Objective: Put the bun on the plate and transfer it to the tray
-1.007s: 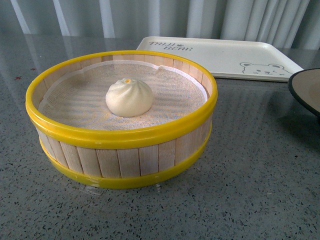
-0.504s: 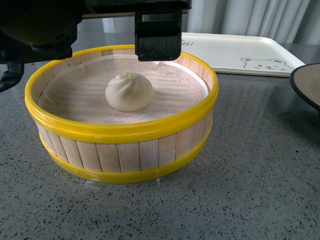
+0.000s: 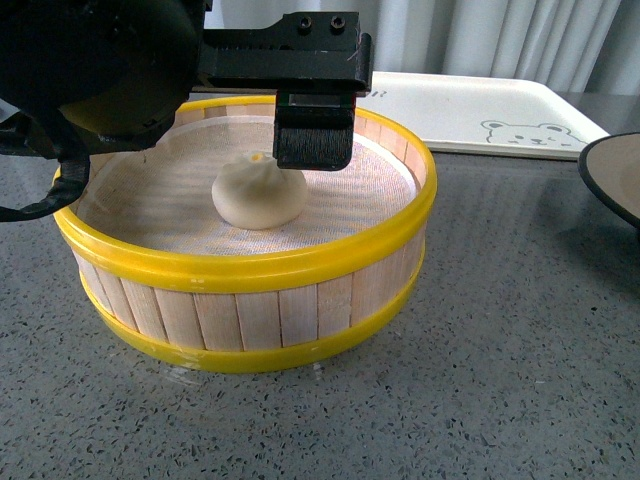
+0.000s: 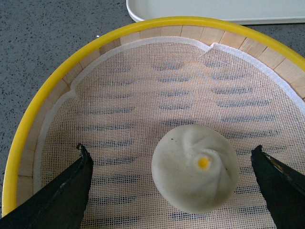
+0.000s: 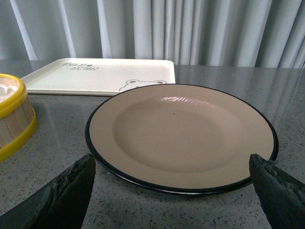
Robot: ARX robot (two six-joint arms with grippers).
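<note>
The white pleated bun (image 3: 258,195) with a yellow dot sits on mesh inside the yellow-rimmed steamer basket (image 3: 250,268). My left gripper (image 4: 169,149) hangs open over the basket, its jaws on either side of the bun (image 4: 195,174) and apart from it. One black finger (image 3: 313,130) shows just right of the bun in the front view. The black-rimmed plate (image 5: 181,133) lies bare on the table, at the right edge of the front view (image 3: 612,180). My right gripper (image 5: 171,160) is open at the plate's near rim. The cream tray (image 3: 470,105) lies behind.
The grey speckled table (image 3: 500,380) stretches in front of and to the right of the basket. The tray (image 5: 95,76) sits beyond the plate, next to the basket (image 5: 12,102). White curtains (image 5: 190,28) hang behind the table.
My left arm has come into the front view from the upper left. Its open gripper has dropped lower over the basket, around the bun. The bun and the plate have not moved.
</note>
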